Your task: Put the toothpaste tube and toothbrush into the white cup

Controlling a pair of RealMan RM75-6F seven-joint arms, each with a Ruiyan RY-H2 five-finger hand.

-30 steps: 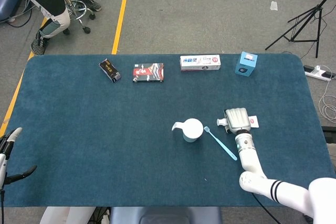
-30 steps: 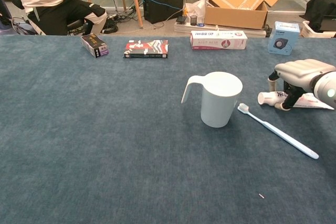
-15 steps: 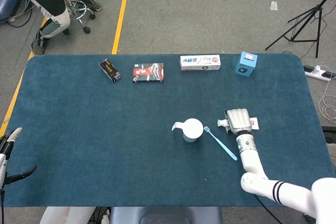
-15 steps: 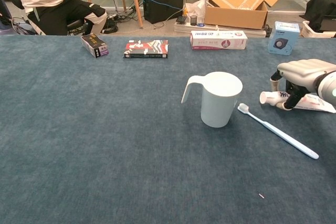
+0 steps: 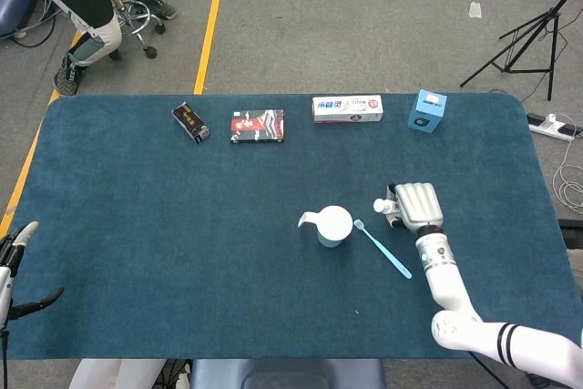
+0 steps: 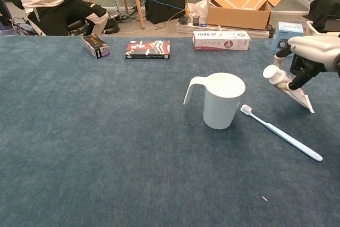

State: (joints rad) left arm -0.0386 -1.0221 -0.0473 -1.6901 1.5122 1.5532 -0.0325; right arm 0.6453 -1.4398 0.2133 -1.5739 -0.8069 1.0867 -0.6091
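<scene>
The white cup [image 5: 333, 225] [image 6: 222, 100] with a side handle stands upright near the table's middle. A light blue toothbrush [image 5: 383, 249] [image 6: 281, 133] lies flat just right of it, bristle end toward the cup. My right hand [image 5: 415, 208] [image 6: 314, 52] grips the white toothpaste tube [image 6: 287, 86] [image 5: 385, 208] and holds it tilted above the cloth, cap end up and pointing toward the cup. My left hand [image 5: 13, 257] shows only in the head view at the table's near left edge, fingers apart and holding nothing.
Along the far edge sit a small dark box [image 5: 190, 122], a red and black packet [image 5: 257, 126], a toothpaste carton [image 5: 347, 108] and a blue box [image 5: 426, 110]. A person sits on a chair [image 5: 91, 6] beyond the far left corner. A tiny speck [image 6: 264, 198] lies on the near cloth.
My right hand has lifted the toothpaste tube off the cloth; it lay flat before and now hangs tilted in the air. The cup, the toothbrush and my left hand have not moved.
</scene>
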